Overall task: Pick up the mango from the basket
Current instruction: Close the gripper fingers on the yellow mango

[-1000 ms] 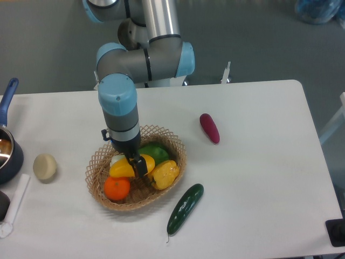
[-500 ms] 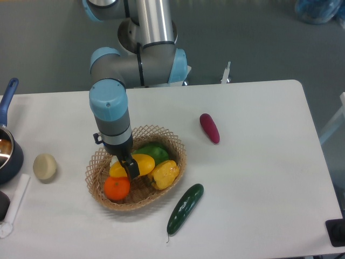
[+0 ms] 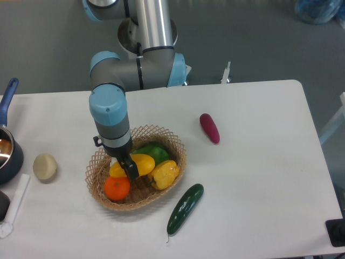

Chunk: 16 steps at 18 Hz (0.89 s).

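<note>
hand [image 3: 130, 169] on mango [image 3: 135, 164], grip unclear | orange [image 3: 117, 188], yellow pepper [image 3: 165, 174] flank it

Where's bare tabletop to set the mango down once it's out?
Free: the wide right side past the purple eggplant and cucumber, and the strip between basket and table's back edge. Crowded: the left edge, with the pot and pale round item.
</note>
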Available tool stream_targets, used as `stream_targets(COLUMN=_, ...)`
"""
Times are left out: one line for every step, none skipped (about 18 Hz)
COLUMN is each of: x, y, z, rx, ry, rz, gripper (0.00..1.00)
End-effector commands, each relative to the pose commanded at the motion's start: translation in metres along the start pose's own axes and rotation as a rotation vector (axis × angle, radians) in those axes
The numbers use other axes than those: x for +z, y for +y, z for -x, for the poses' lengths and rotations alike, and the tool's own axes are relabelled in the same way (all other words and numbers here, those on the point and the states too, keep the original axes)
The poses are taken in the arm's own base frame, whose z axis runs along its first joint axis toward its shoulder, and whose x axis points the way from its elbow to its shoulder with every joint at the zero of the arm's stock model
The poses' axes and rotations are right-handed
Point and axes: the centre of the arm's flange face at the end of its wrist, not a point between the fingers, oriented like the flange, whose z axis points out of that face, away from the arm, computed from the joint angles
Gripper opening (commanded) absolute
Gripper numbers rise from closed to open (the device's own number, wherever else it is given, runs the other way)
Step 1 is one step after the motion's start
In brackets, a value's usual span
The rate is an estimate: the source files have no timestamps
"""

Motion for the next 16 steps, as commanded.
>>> stream_targets(x=0.002, y=-0.002, z=-0.001, rx=-0.005, ry=0.002, rz=0.000, gripper=1.00)
stream_targets(x=0.006, y=-0.003, z=-0.001, rx=-0.008, ry=0.006, rz=0.005, gripper=1.00)
stream_targets(x=0.006, y=-0.002, z=0.000, rx=-0.008, ry=0.000, rz=0.015, gripper=1.00)
stream_targets(x=0.010, y=-0.002, z=0.000, rx=-0.006, ry=-0.001, rz=0.026, gripper=1.00)
stream_targets(x=0.011, y=-0.002, z=0.001, rx=-0.006, ry=-0.003, rz=0.032, gripper=1.00)
stream_targets(x=0.013, y=-0.002, z=0.002, rx=-0.006, ry=-0.001, rz=0.037, gripper=1.00)
stream_targets(x=0.012, y=-0.003, z=0.002, rx=-0.005, ry=-0.003, rz=0.036, gripper=1.00)
stream_targets(x=0.011, y=-0.002, z=0.002, rx=-0.006, ry=-0.004, rz=0.035, gripper=1.00)
stream_targets(x=0.011, y=-0.002, z=0.002, rx=-0.006, ry=-0.004, rz=0.035, gripper=1.00)
stream_targets(x=0.011, y=-0.002, z=0.003, rx=-0.006, ry=-0.005, rz=0.035, gripper=0.99)
stream_targets(x=0.010, y=-0.002, z=0.003, rx=-0.006, ry=-0.008, rz=0.035, gripper=0.96)
stream_targets(x=0.010, y=-0.003, z=0.003, rx=-0.006, ry=-0.008, rz=0.035, gripper=0.93)
stream_targets(x=0.009, y=-0.002, z=0.003, rx=-0.006, ry=-0.010, rz=0.036, gripper=0.88)
stream_targets(x=0.008, y=-0.002, z=0.003, rx=-0.006, ry=-0.010, rz=0.036, gripper=0.81)
stream_targets(x=0.006, y=-0.003, z=0.004, rx=-0.006, ry=-0.012, rz=0.034, gripper=0.72)
stream_targets(x=0.005, y=-0.003, z=0.004, rx=-0.006, ry=-0.015, rz=0.033, gripper=0.66)
